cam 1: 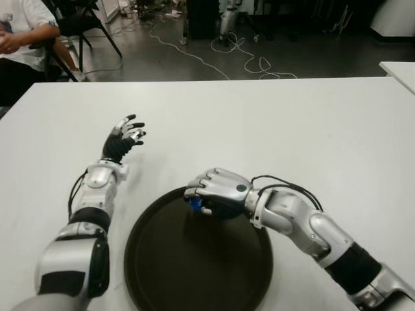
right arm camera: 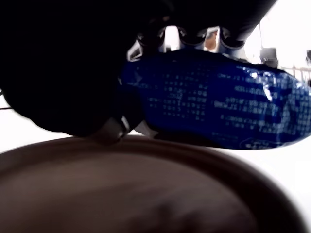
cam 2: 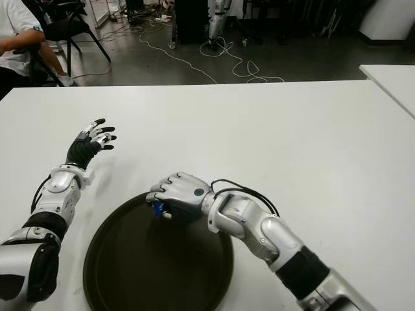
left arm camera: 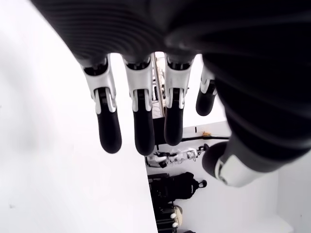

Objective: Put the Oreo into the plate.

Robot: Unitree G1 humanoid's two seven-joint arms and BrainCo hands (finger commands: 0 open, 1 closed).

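My right hand (cam 1: 206,198) hovers over the far edge of the dark round plate (cam 1: 194,272), curled around a blue Oreo packet (cam 1: 195,205). In the right wrist view the blue packet (right arm camera: 218,111) fills the grasp, pinned between the fingers and the thumb, just above the plate's (right arm camera: 146,194) brown surface. Only a small blue corner of the packet shows in the eye views. My left hand (cam 1: 126,134) is raised above the white table (cam 1: 292,129) to the left of the plate, fingers spread and holding nothing.
A seated person (cam 1: 19,32) and a black chair (cam 1: 78,23) are beyond the table's far left corner. Cables (cam 1: 246,58) trail on the floor behind. Another white table's corner (cam 1: 399,71) shows at the far right.
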